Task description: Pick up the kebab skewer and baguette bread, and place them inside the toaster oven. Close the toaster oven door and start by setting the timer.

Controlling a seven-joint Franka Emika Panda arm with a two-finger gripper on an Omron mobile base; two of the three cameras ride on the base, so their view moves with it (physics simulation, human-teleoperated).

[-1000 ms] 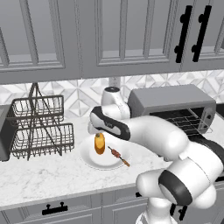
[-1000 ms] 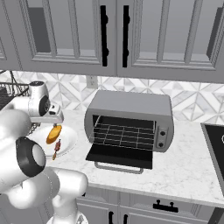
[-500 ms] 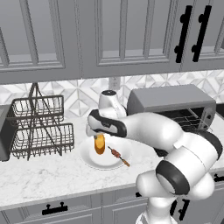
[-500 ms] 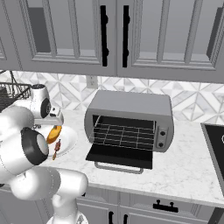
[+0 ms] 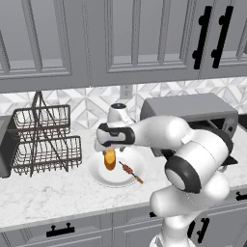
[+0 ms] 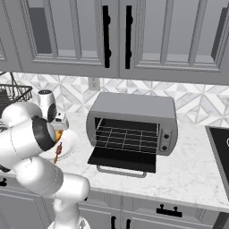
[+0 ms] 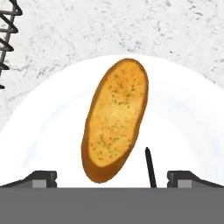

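The golden baguette bread lies on a white plate, seen from straight above in the hand view. My gripper hangs open over its near end, one fingertip on each side. Only the dark stick end of the kebab skewer shows there. In the left base view the gripper points down at the baguette bread, with the kebab skewer to its right on the plate. The toaster oven stands to the right with its door folded down open.
A wire dish rack stands left of the plate, and its edge reaches into the hand view. A wall outlet sits behind the plate. The oven's control strip is on its right. Bare marble counter lies before the oven.
The hand has stayed over the plate with its jaws open. The arm's elbow has swung up and to the left. Baguette and skewer have not moved.
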